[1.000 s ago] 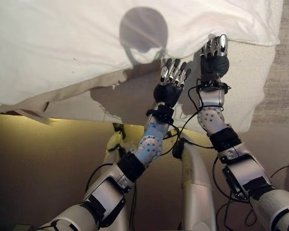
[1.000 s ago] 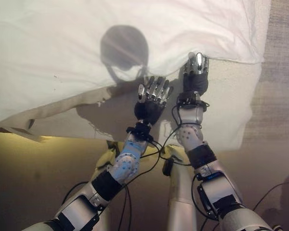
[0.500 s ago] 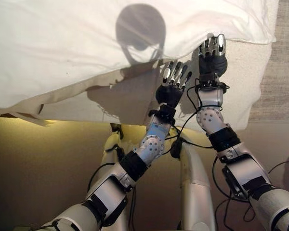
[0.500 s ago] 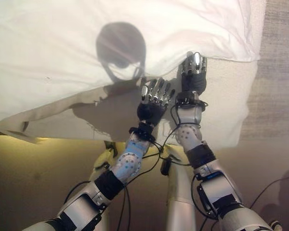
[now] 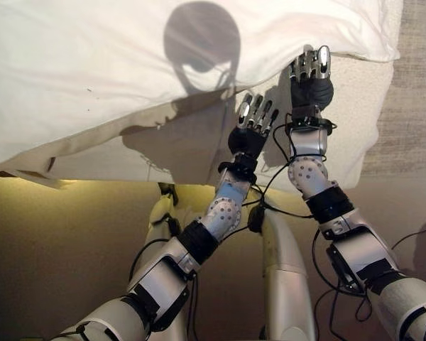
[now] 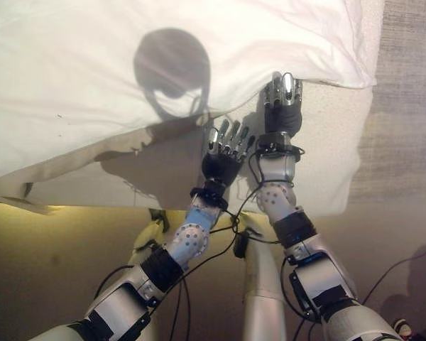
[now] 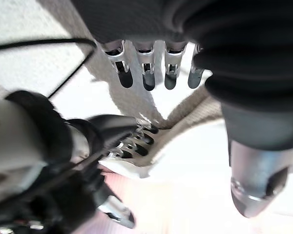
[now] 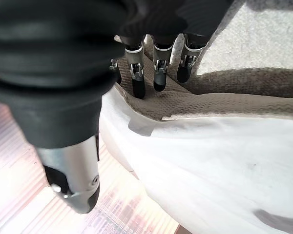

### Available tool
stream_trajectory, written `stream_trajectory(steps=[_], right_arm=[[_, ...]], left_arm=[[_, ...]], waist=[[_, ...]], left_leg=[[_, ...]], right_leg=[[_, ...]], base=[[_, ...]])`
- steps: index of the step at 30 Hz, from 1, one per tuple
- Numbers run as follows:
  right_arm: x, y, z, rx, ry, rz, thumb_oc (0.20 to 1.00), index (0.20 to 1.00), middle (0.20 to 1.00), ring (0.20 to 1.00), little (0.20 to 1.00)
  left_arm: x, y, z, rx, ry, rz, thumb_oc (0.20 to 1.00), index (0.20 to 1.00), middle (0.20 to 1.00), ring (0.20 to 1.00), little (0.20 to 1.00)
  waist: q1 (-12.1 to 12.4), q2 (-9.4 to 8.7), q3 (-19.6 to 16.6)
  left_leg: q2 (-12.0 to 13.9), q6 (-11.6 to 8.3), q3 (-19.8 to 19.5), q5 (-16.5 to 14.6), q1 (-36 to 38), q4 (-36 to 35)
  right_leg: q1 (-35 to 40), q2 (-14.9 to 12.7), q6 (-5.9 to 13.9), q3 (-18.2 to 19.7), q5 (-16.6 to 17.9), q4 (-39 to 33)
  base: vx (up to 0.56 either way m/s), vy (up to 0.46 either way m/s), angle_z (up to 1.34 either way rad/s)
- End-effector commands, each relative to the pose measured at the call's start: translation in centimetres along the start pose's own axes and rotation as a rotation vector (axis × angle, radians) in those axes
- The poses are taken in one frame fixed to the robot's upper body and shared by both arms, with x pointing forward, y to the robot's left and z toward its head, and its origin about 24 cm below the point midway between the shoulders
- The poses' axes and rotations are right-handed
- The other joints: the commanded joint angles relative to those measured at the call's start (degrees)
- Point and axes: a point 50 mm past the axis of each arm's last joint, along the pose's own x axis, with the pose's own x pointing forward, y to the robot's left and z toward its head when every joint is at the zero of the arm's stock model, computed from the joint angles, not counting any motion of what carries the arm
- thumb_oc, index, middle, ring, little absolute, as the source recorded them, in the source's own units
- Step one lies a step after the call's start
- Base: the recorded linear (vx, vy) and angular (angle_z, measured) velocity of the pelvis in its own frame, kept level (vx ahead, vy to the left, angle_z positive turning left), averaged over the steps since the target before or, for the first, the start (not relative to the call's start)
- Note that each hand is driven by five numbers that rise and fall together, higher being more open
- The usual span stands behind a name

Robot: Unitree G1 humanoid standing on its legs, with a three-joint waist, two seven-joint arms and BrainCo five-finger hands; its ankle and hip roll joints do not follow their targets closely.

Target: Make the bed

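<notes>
A white duvet (image 5: 92,71) covers the bed and spreads across the upper part of both head views, its lower edge running from the far left at mid height up toward the right. Below that edge a beige textured blanket (image 5: 177,153) hangs over the side of the bed, and under it a strip of warm light glows along the bed base (image 5: 78,183).

Near the middle, the left hand (image 5: 250,128) reaches up against the beige blanket just under the duvet's edge. Its fingers (image 7: 147,73) are straight and spread a little, their dark tips resting on or just off the fabric; it grips nothing.

Just to its right and a little higher, the right hand (image 5: 311,79) sits at the duvet's edge where the white cover meets the blanket. In its own wrist view the fingers (image 8: 158,68) point fairly straight onto the beige weave beside the white fold, with the thumb (image 8: 73,180) held apart and free. It holds nothing that can be seen.

At the far right, a strip of grey carpet (image 5: 412,92) shows past the corner of the bed.
</notes>
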Motion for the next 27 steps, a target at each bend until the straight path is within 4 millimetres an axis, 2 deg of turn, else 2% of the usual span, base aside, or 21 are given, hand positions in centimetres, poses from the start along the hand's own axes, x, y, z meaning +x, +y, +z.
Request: stream_trajectory(steps=[1,11,21,27], right_arm=[[0.5,3.0,1.6,0.049,-0.097,0.127,1.000,1.000,1.000,1.000,1.000],[0.4,2.7,1.9,0.050,-0.112,0.127,1.000,1.000,1.000,1.000,1.000],[0.6,2.6,1.4,0.054,-0.087,0.124,1.000,1.000,1.000,1.000,1.000],[0.7,2.5,1.4,0.052,-0.086,0.121,1.000,1.000,1.000,1.000,1.000]], left_arm=[[1.1,-3.4,0.2,0.003,-0.048,-0.128,1.000,1.000,1.000,1.000,1.000],[1.3,-5.5,2.6,0.016,-0.166,-0.209,1.000,1.000,1.000,1.000,1.000],[2.6,-5.9,5.4,0.028,-0.286,-0.175,1.000,1.000,1.000,1.000,1.000],[2.8,-6.1,6.9,0.046,-0.344,-0.176,1.000,1.000,1.000,1.000,1.000]], waist=[[0.77,-2.60,-1.07],[0.96,-2.10,-1.07],[0.60,-2.18,-1.07],[0.58,-1.94,-1.07]], left_leg=[[0.05,0.73,-0.91,-8.43,0.32,6.60],[0.17,0.59,-1.18,-8.17,-0.10,6.30],[0.41,0.34,-1.32,-8.12,-0.10,6.37],[0.75,0.35,-1.52,-8.23,-0.54,6.86]], right_leg=[[-1.64,-0.54,5.28,-2.28,5.56,1.22],[-1.68,-0.61,5.40,-2.63,5.71,0.86],[-1.65,-0.39,5.30,-2.55,5.83,0.70],[-1.75,-0.25,5.40,-2.63,5.69,0.84]], base=[[0.00,0.000,0.00],[0.00,0.000,0.00],[0.00,0.000,0.00],[0.00,0.000,0.00]])
